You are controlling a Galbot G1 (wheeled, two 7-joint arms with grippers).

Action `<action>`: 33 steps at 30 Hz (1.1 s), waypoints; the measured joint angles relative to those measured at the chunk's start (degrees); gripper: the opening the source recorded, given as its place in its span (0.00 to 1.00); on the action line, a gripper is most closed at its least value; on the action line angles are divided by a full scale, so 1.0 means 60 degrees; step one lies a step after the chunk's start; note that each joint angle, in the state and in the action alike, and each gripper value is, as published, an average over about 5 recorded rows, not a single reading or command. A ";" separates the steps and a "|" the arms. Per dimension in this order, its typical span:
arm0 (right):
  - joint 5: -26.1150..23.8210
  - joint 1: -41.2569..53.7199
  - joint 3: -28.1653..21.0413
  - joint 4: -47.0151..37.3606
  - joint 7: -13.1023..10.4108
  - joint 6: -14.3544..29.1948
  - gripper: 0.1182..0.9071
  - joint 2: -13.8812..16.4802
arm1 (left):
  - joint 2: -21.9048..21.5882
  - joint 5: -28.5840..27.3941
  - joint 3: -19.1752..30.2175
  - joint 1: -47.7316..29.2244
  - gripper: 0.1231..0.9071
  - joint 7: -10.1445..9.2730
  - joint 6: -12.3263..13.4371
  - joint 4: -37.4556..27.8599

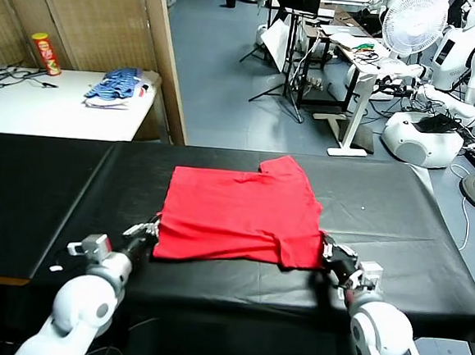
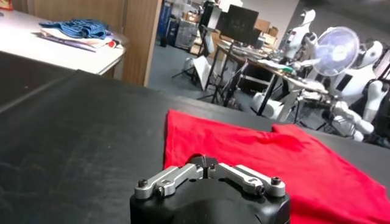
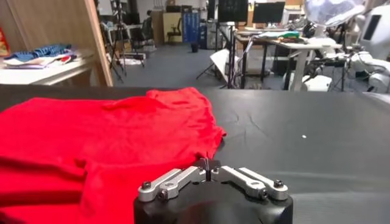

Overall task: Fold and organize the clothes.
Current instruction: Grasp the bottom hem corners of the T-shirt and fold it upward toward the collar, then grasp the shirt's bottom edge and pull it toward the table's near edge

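T-shirt (image 1: 234,218): red, far part on the black table (image 1: 399,215), near edge held up.
Feel: light, limp.
Hold: near hem corners.
Left gripper (image 1: 153,231): closed at hem corner.
Right gripper (image 1: 330,252): fingers together at the other corner; grip unclear.

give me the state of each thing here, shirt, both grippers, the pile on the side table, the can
red T-shirt: far part on the black table, near edge held up, partly folded, one sleeve sticking out at the far edge
left gripper: shut, at the shirt's near left corner
right gripper: at the shirt's near right corner
blue striped pile of garments: heaped on the white side table
red can: upright
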State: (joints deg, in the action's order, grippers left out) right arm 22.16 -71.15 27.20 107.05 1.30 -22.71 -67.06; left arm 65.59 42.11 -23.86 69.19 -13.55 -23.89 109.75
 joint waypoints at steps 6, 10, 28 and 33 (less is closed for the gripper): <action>0.0123 -0.0675 0.0370 0.0785 -0.0224 -0.0177 0.63 0.0295 | -0.0020 -0.0274 0.0013 -0.0059 0.11 0.0063 0.0036 -0.0256; 0.0086 -0.1397 0.0630 0.1234 -0.0241 -0.0139 0.83 0.0363 | -0.0070 -0.0324 -0.0092 0.0156 0.38 0.0129 0.0016 -0.0119; -0.0339 -0.2308 0.0485 0.1194 -0.0295 -0.0089 0.15 0.0096 | -0.0106 0.0027 -0.0317 0.1182 0.78 0.0357 -0.0459 0.0159; -0.0342 -0.2516 0.0523 0.1418 -0.0611 -0.0243 0.00 0.0080 | -0.0123 0.0001 -0.0332 0.1262 0.43 0.0329 -0.0467 0.0098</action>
State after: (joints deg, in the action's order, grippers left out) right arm 20.10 -86.24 30.33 115.56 -2.37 -24.17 -66.58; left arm 64.85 42.12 -25.85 76.76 -11.57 -26.69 110.34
